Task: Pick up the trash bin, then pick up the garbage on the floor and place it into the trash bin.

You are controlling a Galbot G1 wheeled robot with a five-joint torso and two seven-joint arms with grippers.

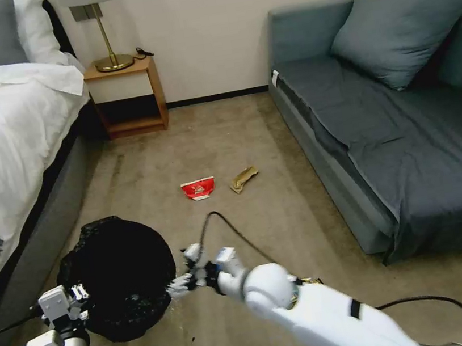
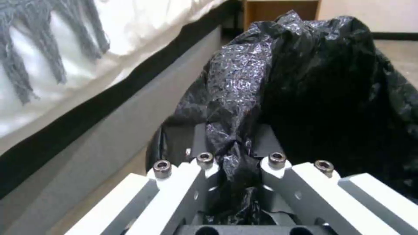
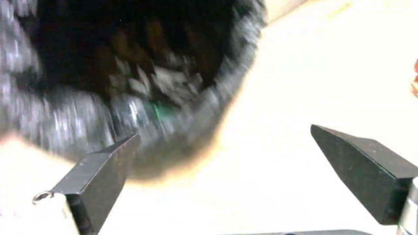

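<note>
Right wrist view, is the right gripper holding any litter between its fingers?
No, the right gripper is open with nothing between its black fingers, beside the black-bag-lined trash bin.

A: What does the black liner hide on the trash bin point(image 1: 120, 274)?
B: Its dark wall. The contents are smeared in the right wrist view; a green patch point(image 3: 162, 111) inside cannot be identified.

A: Beside the bin, which parts are concealed?
B: The left gripper point(image 2: 237, 163) fingertips, buried in bunched liner. A red item point(image 3: 414, 81) beyond the bin is cut by the frame edge.
</note>
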